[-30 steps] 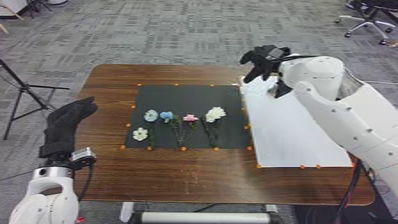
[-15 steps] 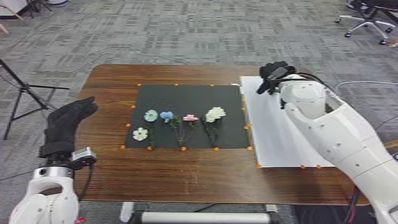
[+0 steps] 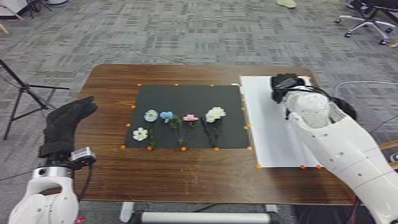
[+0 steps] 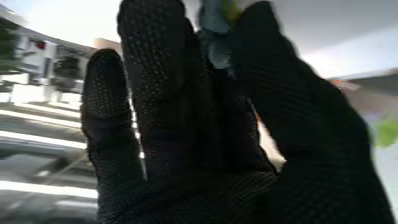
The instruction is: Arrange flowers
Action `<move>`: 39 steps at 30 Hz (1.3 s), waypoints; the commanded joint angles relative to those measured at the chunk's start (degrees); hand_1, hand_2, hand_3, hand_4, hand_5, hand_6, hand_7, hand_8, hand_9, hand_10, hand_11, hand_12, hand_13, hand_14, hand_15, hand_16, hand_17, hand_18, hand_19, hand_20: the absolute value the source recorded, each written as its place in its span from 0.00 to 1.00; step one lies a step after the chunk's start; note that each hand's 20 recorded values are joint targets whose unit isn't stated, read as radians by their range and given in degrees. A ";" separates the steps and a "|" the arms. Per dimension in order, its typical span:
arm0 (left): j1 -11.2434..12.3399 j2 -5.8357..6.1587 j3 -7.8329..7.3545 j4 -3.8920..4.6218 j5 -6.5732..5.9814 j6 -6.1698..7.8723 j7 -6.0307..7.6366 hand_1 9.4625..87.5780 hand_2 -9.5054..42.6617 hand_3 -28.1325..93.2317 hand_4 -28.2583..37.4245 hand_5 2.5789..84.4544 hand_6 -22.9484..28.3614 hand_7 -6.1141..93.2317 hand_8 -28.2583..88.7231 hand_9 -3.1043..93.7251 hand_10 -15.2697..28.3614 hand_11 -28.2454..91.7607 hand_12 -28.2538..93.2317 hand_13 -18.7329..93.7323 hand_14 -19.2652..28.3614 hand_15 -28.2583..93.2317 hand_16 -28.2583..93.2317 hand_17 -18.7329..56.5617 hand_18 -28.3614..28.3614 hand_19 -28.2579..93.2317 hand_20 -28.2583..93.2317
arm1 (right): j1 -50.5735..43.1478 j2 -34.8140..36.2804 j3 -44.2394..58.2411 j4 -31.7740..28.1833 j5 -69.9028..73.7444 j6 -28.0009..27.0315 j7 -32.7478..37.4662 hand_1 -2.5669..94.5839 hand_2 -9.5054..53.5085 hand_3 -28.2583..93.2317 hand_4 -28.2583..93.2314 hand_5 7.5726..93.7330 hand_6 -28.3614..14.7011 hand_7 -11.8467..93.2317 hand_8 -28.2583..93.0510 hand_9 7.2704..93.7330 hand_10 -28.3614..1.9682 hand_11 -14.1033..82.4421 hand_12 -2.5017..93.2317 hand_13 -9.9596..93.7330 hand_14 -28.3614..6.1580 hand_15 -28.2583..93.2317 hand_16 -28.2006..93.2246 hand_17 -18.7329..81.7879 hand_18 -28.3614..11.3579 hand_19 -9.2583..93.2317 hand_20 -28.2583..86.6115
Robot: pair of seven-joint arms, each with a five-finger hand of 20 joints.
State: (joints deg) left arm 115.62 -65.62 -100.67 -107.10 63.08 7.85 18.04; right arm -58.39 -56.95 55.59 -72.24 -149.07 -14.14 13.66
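Grasps a blue-grey, petal-like piece (image 4: pixel 216 42) between the thumb and nearly straight fingers (image 4: pixel 153 65) of the right hand (image 3: pixel 286 86), above the far part of the white sheet (image 3: pixel 275 150). Holds the left hand (image 3: pixel 67 122) at the left edge of the tabletop (image 3: pixel 195 175), with its fingers bent and mostly closed, holding nothing. Has five flowers on the black mat (image 3: pixel 191 97): a small white flower (image 3: pixel 140 133) at the near left, and beyond it, from left to right, a pale blue flower (image 3: pixel 151 115), a blue flower (image 3: pixel 166 115), a pink flower (image 3: pixel 190 118) and a large cream flower (image 3: pixel 215 113). Has orange markers (image 3: pixel 184 148) along the mat's edges.
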 commanded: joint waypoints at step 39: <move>0.15 0.65 0.22 -0.41 0.12 -1.20 -1.30 0.24 0.22 0.79 0.10 0.64 0.45 0.22 0.18 0.57 0.67 0.42 0.36 0.53 0.77 0.39 0.27 0.33 0.73 0.33 0.40 | -21.07 6.00 -3.90 -32.77 23.74 14.13 7.69 0.68 0.00 0.67 0.13 0.82 0.66 0.28 0.32 0.95 0.61 0.19 0.35 0.98 0.72 0.49 0.55 0.59 0.23 0.67 0.70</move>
State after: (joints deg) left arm 115.74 -65.16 -100.79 -107.46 63.12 7.60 17.51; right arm -79.59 -50.15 53.16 -104.41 -124.12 -0.07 21.37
